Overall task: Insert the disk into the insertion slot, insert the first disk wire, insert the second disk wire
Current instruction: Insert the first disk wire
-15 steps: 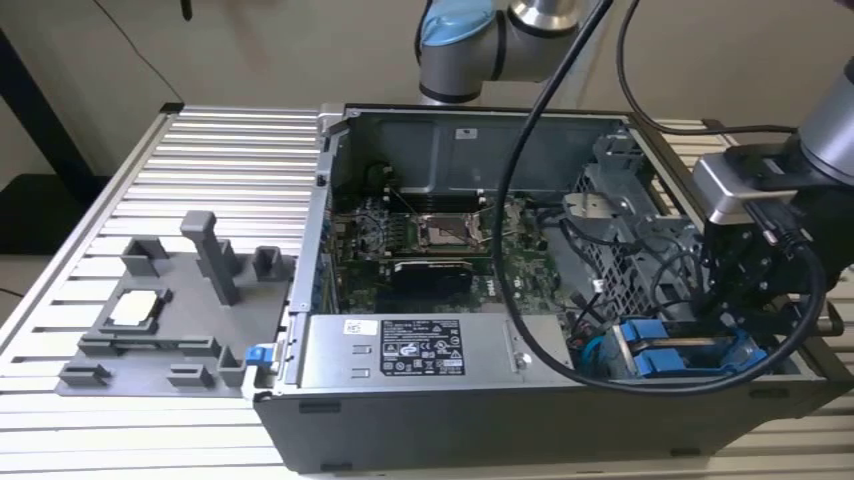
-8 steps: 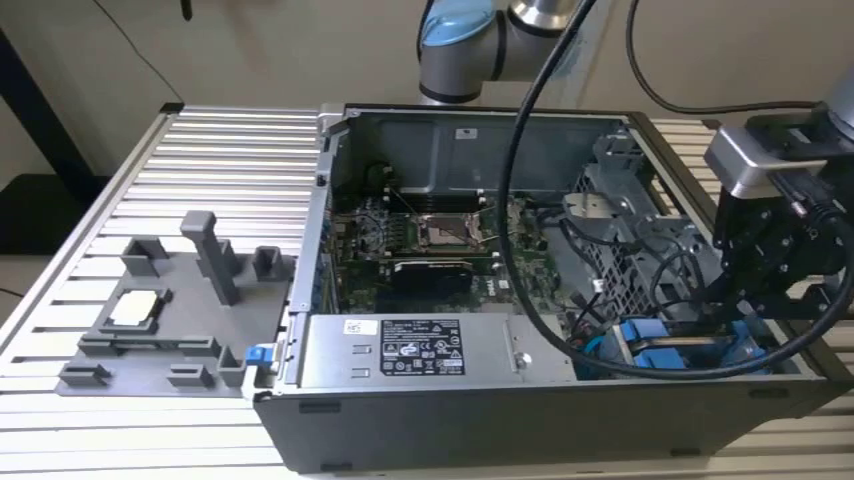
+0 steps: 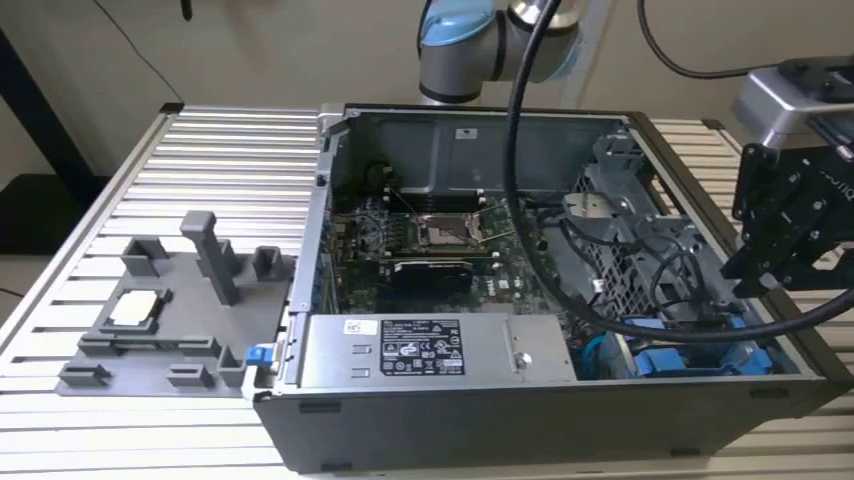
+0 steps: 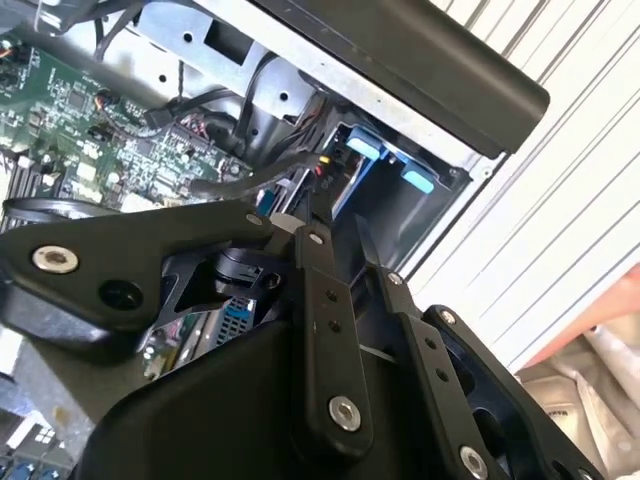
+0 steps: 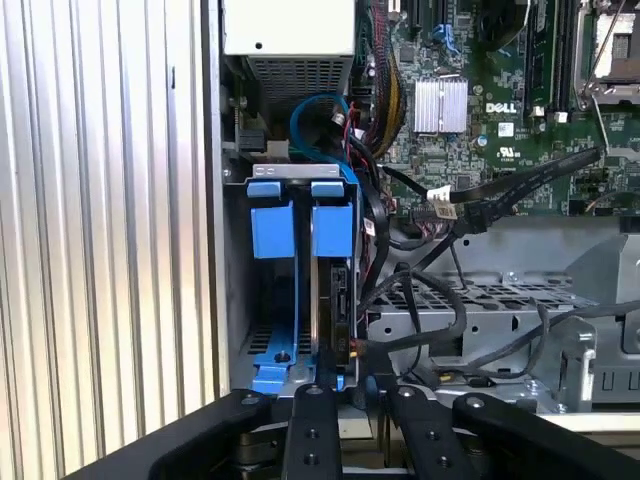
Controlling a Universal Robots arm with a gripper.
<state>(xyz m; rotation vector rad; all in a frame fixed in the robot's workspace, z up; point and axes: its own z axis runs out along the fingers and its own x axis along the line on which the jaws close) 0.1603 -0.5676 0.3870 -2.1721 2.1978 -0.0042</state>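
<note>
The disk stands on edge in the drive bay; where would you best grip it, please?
Probably across its flat faces at the exposed end, coming straight along the insertion slot: the disk stands edge-on, blue rail on one side, cables on the other.

open computer case (image 3: 534, 425) on slatted table (image 3: 200, 130)

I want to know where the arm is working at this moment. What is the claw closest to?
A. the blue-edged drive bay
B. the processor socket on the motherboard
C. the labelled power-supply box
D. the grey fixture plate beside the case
A: in the first wrist view the claw sits just in front of the blue-edged drive bay, in the corner of the open case.
</note>
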